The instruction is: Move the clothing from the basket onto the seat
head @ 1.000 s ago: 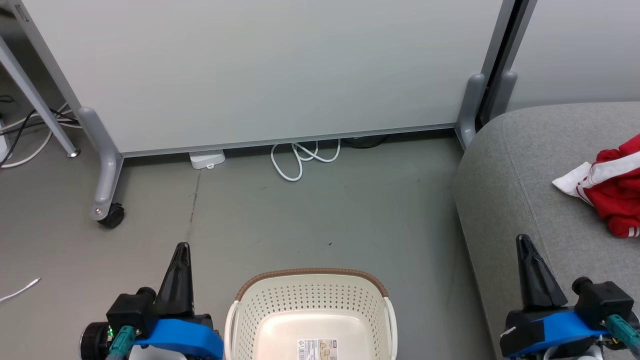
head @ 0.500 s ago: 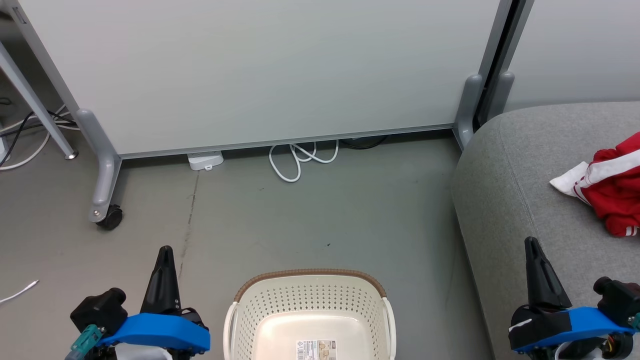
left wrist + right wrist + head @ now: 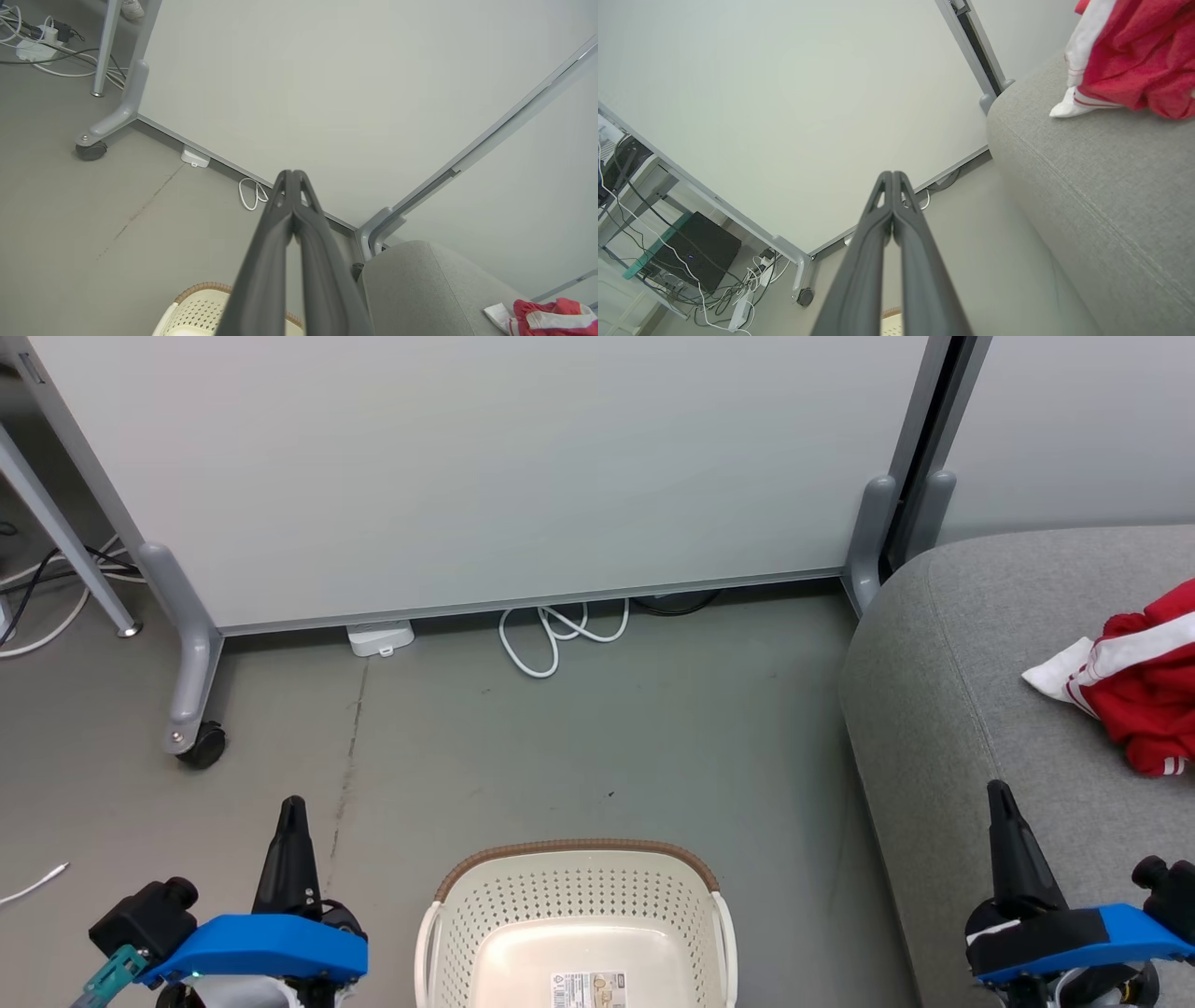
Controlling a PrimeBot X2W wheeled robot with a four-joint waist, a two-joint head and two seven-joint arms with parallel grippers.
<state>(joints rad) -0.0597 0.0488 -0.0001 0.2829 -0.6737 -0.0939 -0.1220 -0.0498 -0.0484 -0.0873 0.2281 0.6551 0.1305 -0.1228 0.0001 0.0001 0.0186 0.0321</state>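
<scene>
Clothing [image 3: 1150, 702] on the seat [image 3: 943, 700], apart from the closed, empty right pincer [image 3: 1000, 791]; left pincer [image 3: 292, 804] likewise closed, empty.

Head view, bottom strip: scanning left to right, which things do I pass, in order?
left pincer → basket → right pincer

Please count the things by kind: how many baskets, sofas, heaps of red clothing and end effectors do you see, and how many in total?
basket: 1
sofa: 1
clothing heap: 1
end effectors: 2 (left end effector, right end effector)
Total: 5
</scene>
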